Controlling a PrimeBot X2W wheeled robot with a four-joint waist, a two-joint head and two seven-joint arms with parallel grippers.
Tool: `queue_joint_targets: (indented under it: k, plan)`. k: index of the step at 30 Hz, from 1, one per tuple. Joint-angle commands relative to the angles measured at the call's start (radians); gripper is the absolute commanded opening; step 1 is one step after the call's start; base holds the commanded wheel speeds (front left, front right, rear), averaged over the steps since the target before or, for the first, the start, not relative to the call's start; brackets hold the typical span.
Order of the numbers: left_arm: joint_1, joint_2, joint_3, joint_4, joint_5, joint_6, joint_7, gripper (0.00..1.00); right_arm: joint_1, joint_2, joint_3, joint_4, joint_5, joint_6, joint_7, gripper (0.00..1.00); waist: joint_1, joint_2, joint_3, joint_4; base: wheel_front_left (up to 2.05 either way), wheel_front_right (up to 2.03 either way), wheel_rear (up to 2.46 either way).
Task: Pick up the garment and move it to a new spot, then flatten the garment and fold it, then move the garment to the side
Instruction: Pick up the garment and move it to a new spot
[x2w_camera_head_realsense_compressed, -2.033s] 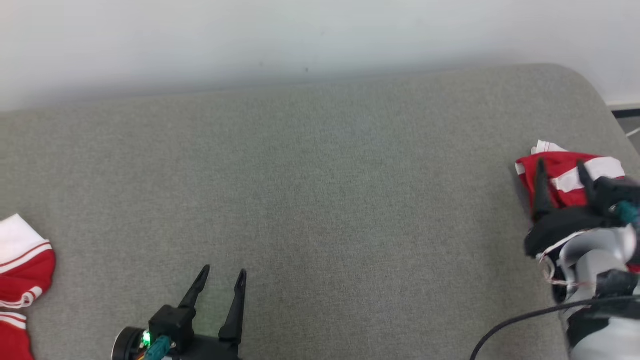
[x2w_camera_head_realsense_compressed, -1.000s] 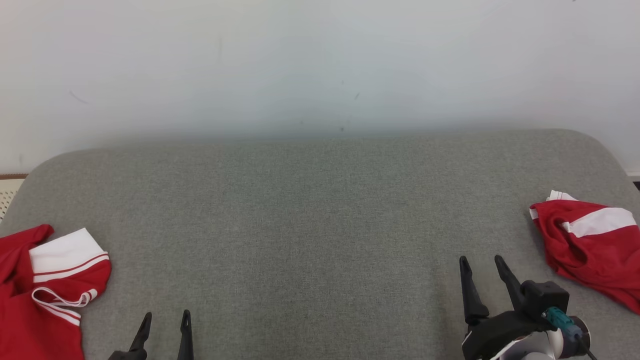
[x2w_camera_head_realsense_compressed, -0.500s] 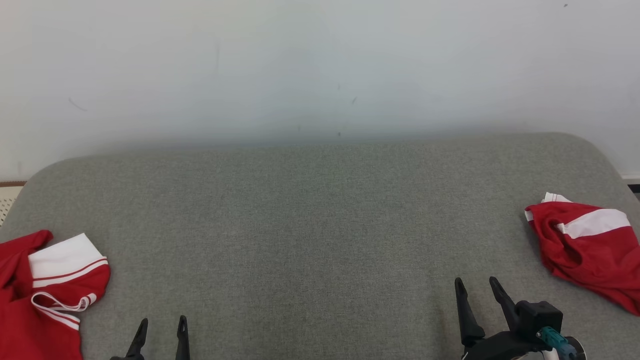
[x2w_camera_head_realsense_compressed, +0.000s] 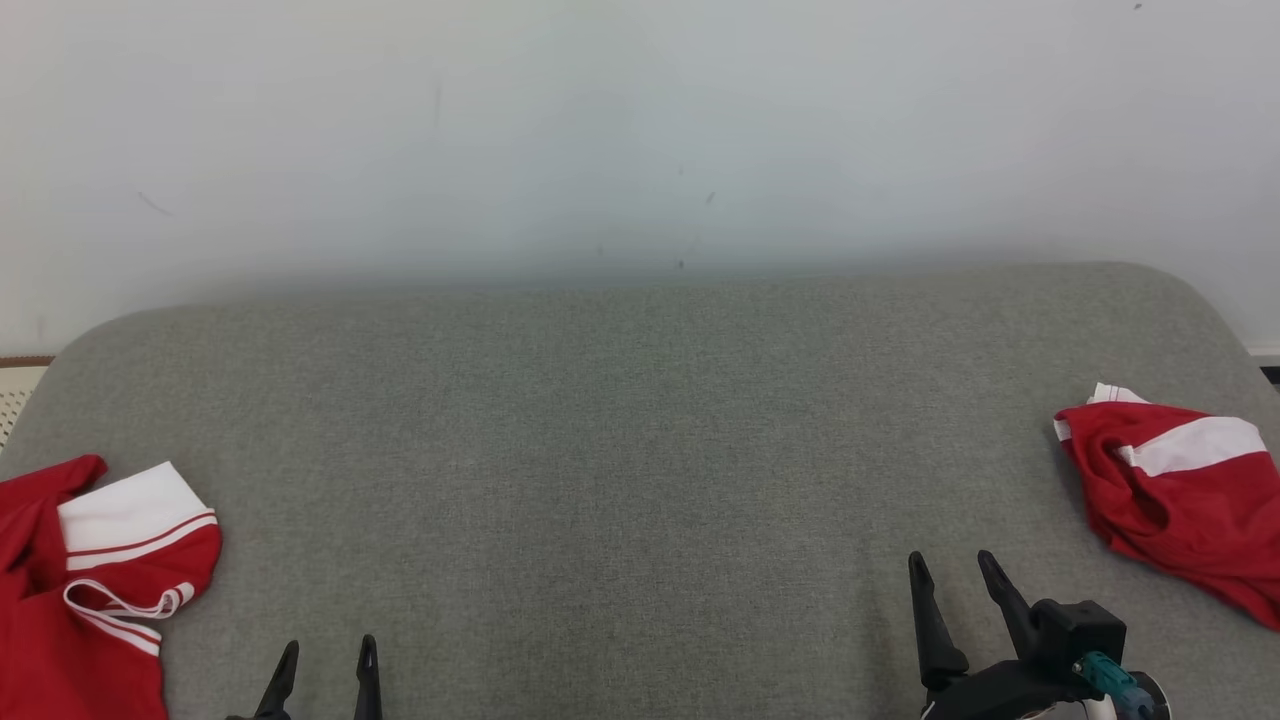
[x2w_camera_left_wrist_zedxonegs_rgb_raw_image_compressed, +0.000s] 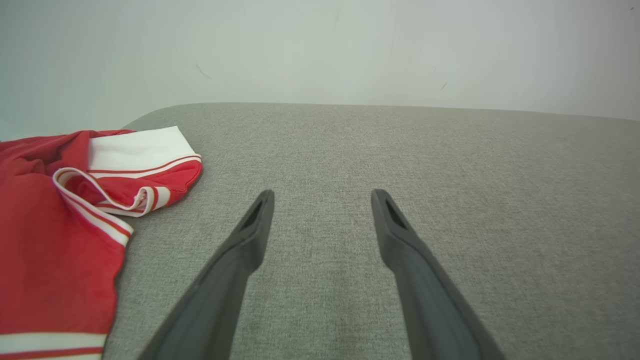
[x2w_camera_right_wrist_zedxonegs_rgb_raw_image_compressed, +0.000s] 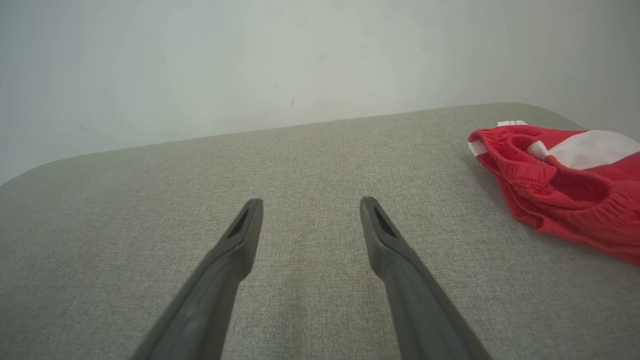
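The right-hand garment (x2w_camera_head_realsense_compressed: 1180, 500), red with a white band, is lying crumpled at the right end of the grey bench (x2w_camera_head_realsense_compressed: 640, 450), and its far side is running off the edge of the head view. The right wrist view is catching it (x2w_camera_right_wrist_zedxonegs_rgb_raw_image_compressed: 565, 185) from low down, bringing out a gathered, elastic-looking hem that is reading as a plain fold from the head camera. A left-hand garment (x2w_camera_head_realsense_compressed: 70, 600), also red with a white striped cuff, is sitting at the opposite end of the bench, cut off by the left and bottom edges; the left wrist view is showing it (x2w_camera_left_wrist_zedxonegs_rgb_raw_image_compressed: 55, 240) with a thin red-and-white trim curling over itself (what kind of garment either one is, I cannot tell). The right gripper (x2w_camera_head_realsense_compressed: 950, 562) is hovering near the front of the bench, apart from the right-hand garment, fingers pointing toward the wall (x2w_camera_head_realsense_compressed: 640, 130), spread wide and holding nothing, as its own camera is confirming (x2w_camera_right_wrist_zedxonegs_rgb_raw_image_compressed: 311, 202). The left gripper (x2w_camera_head_realsense_compressed: 328, 650) is poking just its fingertips above the bottom edge of the head view, near but clear of the left-hand garment; its wrist view is showing its fingers parted wide over bare fabric and gripping nothing (x2w_camera_left_wrist_zedxonegs_rgb_raw_image_compressed: 322, 197).
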Motion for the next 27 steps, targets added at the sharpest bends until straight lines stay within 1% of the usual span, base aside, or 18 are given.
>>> queue_joint_targets:
  k: [1,5,8,17,27]
  plan:
    - [0.020,0.001,0.002,0.005,0.002,0.003,0.000,1.00,0.005,0.001,0.002,-0.005,0.006,0.000,-0.001,1.00,0.0000,0.0000,0.000,0.002,0.00,0.00,0.00]
    - [0.014,0.001,0.004,0.006,0.003,0.005,0.000,1.00,0.007,-0.001,0.008,-0.006,0.005,0.000,-0.001,1.00,0.0000,0.0000,0.004,0.021,0.00,0.00,0.00]
    - [0.008,0.001,0.007,0.006,0.007,0.007,0.000,1.00,0.006,0.001,0.015,-0.010,0.006,0.000,-0.001,1.00,0.0000,0.0000,0.008,0.047,0.00,0.00,0.00]
    - [0.022,0.005,0.031,0.013,0.020,0.002,0.000,1.00,0.002,0.005,0.036,-0.010,0.014,0.000,-0.001,1.00,0.0000,0.0000,0.016,0.164,0.00,0.00,0.00]
    - [0.027,0.009,0.081,0.016,0.025,0.010,0.000,1.00,-0.001,0.013,0.063,-0.008,0.017,0.000,-0.001,1.00,0.0000,0.0000,0.025,0.294,0.00,0.00,0.00]
